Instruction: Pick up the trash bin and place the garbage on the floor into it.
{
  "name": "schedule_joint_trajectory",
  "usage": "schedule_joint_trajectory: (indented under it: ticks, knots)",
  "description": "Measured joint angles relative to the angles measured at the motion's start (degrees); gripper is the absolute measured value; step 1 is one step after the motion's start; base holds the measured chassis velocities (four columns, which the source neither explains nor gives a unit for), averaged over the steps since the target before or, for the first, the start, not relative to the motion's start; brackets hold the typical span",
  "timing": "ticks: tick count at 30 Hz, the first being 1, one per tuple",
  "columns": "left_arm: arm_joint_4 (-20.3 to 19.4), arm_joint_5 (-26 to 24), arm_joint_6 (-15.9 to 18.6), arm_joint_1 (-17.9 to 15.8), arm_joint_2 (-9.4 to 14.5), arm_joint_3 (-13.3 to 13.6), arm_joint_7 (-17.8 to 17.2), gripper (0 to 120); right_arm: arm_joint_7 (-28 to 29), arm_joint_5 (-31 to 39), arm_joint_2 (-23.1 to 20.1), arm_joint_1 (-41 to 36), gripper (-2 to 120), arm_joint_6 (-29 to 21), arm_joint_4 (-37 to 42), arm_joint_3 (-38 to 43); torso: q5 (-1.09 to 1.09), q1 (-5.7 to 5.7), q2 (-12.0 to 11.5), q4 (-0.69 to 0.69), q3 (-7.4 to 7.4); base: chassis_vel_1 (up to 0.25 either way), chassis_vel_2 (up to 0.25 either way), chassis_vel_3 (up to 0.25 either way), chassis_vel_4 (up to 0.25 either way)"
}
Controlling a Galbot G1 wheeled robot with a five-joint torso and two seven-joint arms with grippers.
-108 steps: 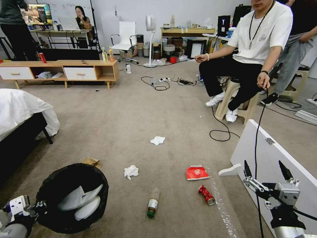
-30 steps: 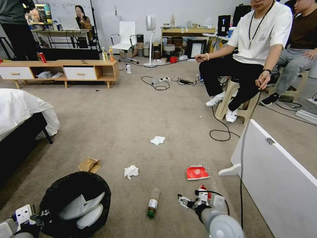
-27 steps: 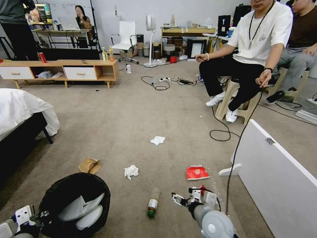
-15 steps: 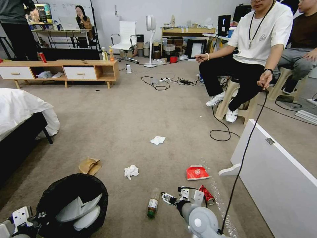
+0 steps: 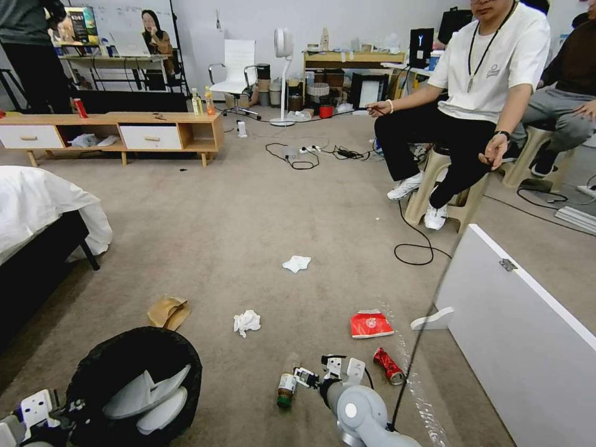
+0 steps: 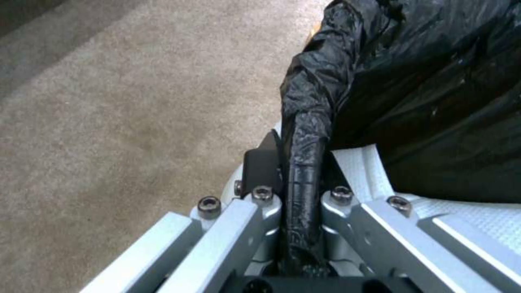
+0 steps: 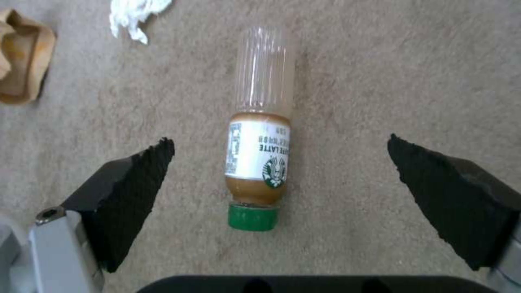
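**Ana:** Beige carpet runs from the lower edge of the head view up to the far wall. What sits nearest?

**Ben:** At the lower left, the left claw is clamped on the rim of the trash bin. In the left wrist view its fingers pinch a fold of the black liner, so the bin hangs low and mouth-up, ready to take whatever comes over.

**Ana:** And the other arm?

**Ben:** The right claw is at lower centre, spread wide and empty. The right wrist view shows the green-capped bottle lying on its side between the two black pads, touching neither. I'd judge the jaws straddle its width because that is the easy way to grip a round thing that could roll.

**Ana:** What else lies close by?

**Ben:** Just right of that claw, the crushed red can; a little higher in the frame, the flat red snack packet. Left of centre, a crumpled tissue, and the brown paper bag just above the bin. A second tissue lies at mid-frame.

**Ana:** So every piece is still on the floor?

**Ben:** Every piece I've named, yes. Some pale material already sits inside the bin, though I cannot tell what it is. A white panel stands at the right edge, and a low wooden cabinet lines the upper left.
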Motion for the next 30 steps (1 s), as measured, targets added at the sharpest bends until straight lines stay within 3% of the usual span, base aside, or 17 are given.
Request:
schedule_joint_trajectory:
  ticks: [30]
  knots:
    - [0.36,-0.27,0.00,0.01,0.67,-0.08,0.20,3,-5.73,-6.27,9.38,9.09,100,2.41,-22.53,-3.81,0.00,0.00,0.00,0.00,0.00,0.000,0.000,0.000,0.000]
